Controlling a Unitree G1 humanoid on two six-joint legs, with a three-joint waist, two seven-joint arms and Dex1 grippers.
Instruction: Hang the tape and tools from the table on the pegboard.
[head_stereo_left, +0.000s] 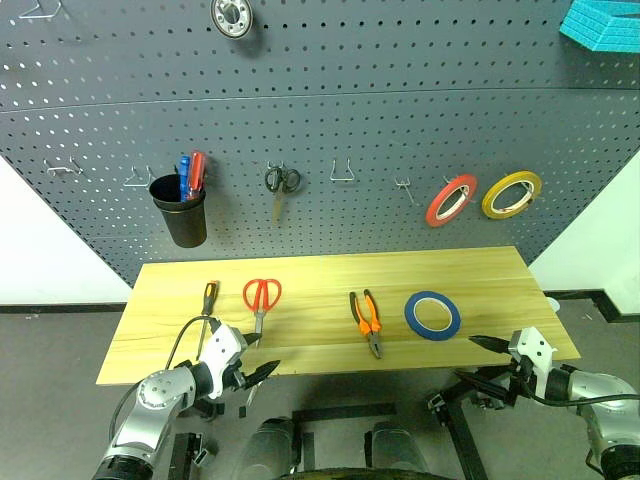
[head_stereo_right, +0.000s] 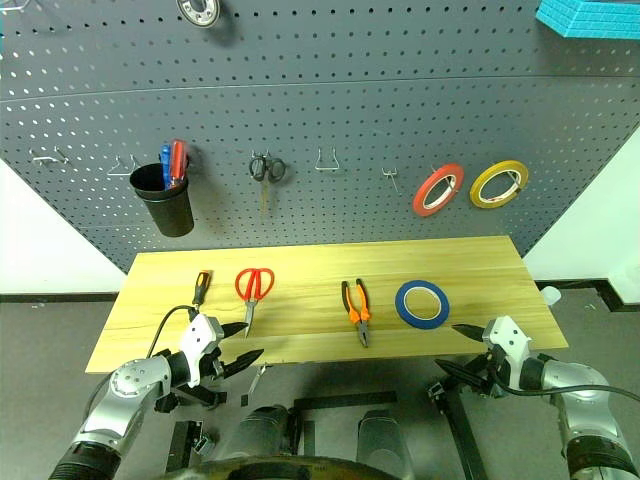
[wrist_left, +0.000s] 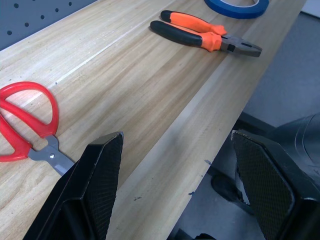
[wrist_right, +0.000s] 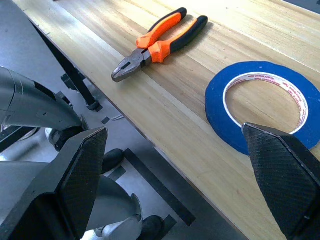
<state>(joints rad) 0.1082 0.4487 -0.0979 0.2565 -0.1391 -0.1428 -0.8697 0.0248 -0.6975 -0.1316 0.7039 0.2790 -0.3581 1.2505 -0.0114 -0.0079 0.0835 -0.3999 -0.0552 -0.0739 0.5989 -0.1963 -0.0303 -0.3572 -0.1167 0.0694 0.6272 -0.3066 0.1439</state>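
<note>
Here the table (head_stereo_left: 330, 270) of pale planked wood stands against the pegboard (head_stereo_left: 330, 100), grey floor below and white wall at either side. On it, from nine o'clock to three: screwdriver (head_stereo_left: 210, 296), red-handled scissors (head_stereo_left: 261, 297), pliers (head_stereo_left: 367, 320), blue tape (head_stereo_left: 432, 314). The board carries a black cup (head_stereo_left: 181, 210), small scissors (head_stereo_left: 281, 181), red tape ring (head_stereo_left: 451, 199) and yellow tape ring (head_stereo_left: 511, 194). At the near edge, left gripper (head_stereo_left: 256, 358) and right gripper (head_stereo_left: 483, 362) hover with fingers spread, empty.

Silver-grey arms, black cables, black textured fingers (wrist_left: 97, 185).
</note>
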